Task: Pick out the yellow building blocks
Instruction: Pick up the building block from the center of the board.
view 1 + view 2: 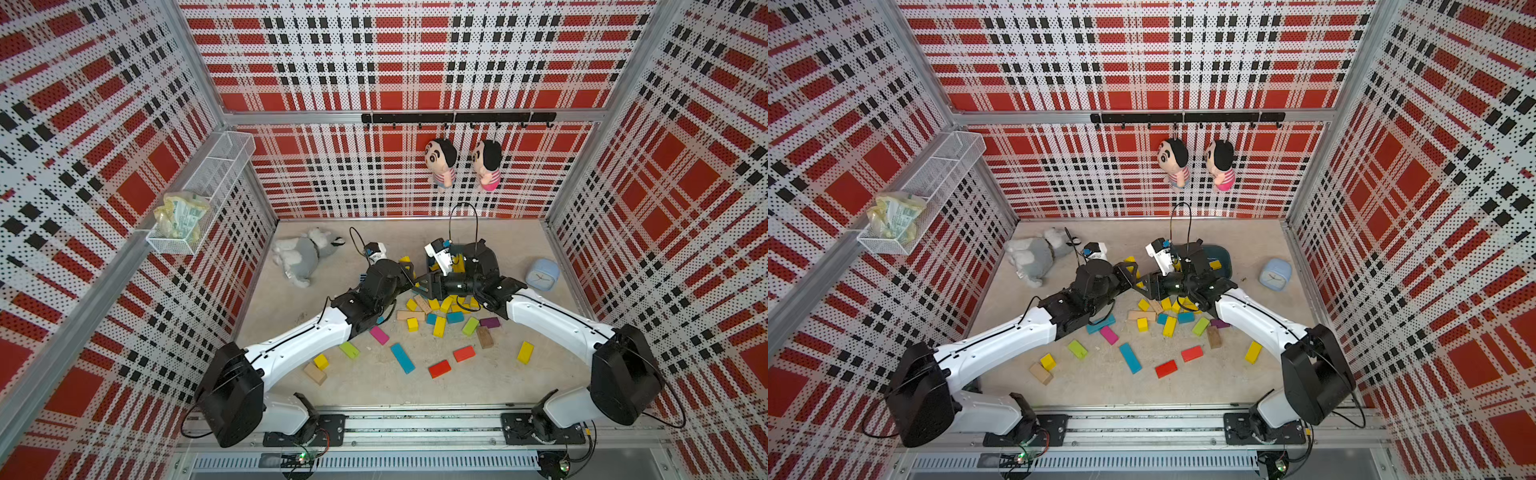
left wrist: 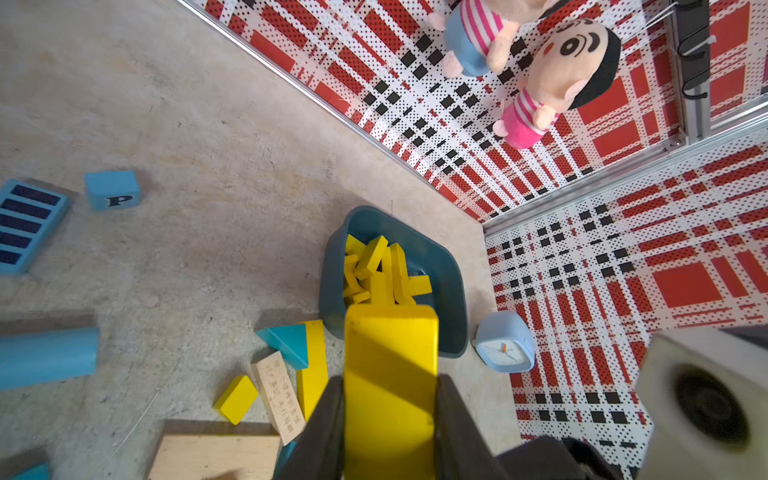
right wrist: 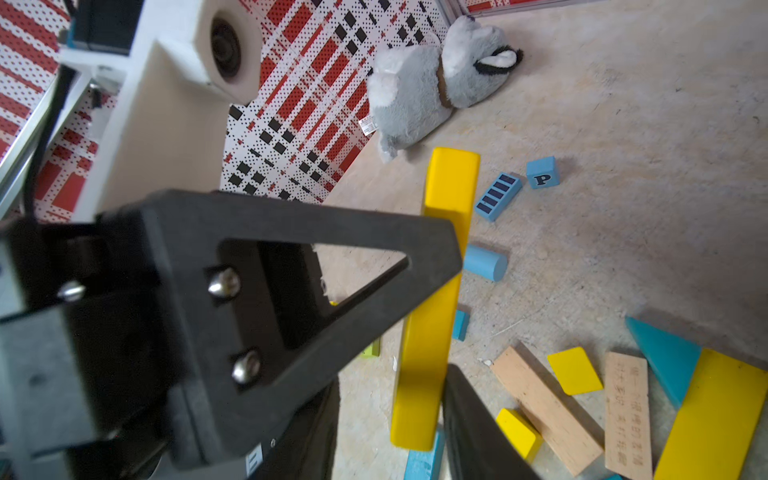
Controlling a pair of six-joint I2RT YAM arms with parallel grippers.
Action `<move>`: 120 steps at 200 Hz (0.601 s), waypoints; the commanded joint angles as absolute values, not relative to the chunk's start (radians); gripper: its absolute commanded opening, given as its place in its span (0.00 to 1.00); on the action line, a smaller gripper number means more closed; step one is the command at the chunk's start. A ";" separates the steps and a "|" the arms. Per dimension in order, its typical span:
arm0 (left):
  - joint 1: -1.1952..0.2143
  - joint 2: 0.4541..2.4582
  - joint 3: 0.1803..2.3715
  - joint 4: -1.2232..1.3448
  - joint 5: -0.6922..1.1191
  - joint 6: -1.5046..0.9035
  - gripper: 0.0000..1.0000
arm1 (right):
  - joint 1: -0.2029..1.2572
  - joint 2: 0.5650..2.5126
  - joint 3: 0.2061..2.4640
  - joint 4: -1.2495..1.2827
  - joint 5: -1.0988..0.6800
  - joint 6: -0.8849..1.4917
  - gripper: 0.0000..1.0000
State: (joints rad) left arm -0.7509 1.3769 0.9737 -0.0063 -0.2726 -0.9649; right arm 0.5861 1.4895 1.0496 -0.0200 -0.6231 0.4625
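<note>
Your L gripper [image 2: 390, 380] is clamped on the long yellow bar [image 2: 390, 345], w/ one jaw on each narrow side. The bar's free end points at the blue bin [image 2: 451, 291] and is near the bin's rim on the robot's side. I judge you hold it this way because the next step is to drop it in the bin, where a heap of yellow blocks [image 2: 382, 270] lies already.

The R gripper [image 3: 392, 382] is close beside the L one. Its jaws are apart and floor shows between one jaw and the bar, so it grasps nothing. Prob. it is closing on the bar to take it over, so mind a bump between the arms.

Not yet picked, all on the robot's side of the bin:
- a yellow cube [image 1: 321, 361], well apart to the left, touching a tan block [image 1: 314, 372];
- a yellow group [image 1: 439, 326] near the bin, mixed w/ tan, teal and green pieces;
- a yellow brick [image 1: 525, 352], alone to the right.

The floor [image 1: 374, 386] is beige, matt and mottled.

Around it are perforated plaid walls [image 1: 415, 62] in red, black and white. Left of the bin there is a wire basket [image 1: 208, 187] on the wall and a grey plush [image 1: 301, 257] on the floor. Behind the bin two dolls [image 1: 440, 162] hang from hooks, and just to its right stands a pale blue clock [image 1: 542, 274].
</note>
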 commanded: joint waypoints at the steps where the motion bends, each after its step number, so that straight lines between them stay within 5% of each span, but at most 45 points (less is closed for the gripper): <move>1: -0.741 1.389 0.976 0.029 -0.240 -0.960 0.00 | 0.583 1.526 1.092 0.022 -0.590 0.474 0.36; 54: -0.732 1.401 0.974 0.046 -0.236 -0.975 0.01 | 0.577 1.554 1.112 -0.006 -0.523 0.478 0.08; 60: -0.730 1.402 0.976 0.047 -0.241 -0.977 0.18 | 0.572 1.554 1.111 -0.010 -0.515 0.486 0.06; 70: -0.727 1.404 0.977 0.045 -0.261 -0.985 0.63 | 0.560 1.552 1.111 -0.025 -0.493 0.501 0.03; 82: -0.727 1.405 0.990 0.011 -0.317 -0.997 1.00 | 0.537 1.549 1.107 -0.054 -0.455 0.518 0.00; 120: -0.674 1.408 1.005 -0.207 -0.454 -1.115 0.98 | 0.408 1.579 1.143 -0.243 -0.293 0.533 0.00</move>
State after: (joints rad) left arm -0.7200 1.3994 0.9882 -0.0471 -0.3504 -1.0241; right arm 0.4862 1.5478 1.0943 -0.1043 -0.4347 0.5171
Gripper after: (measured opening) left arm 0.980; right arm 0.172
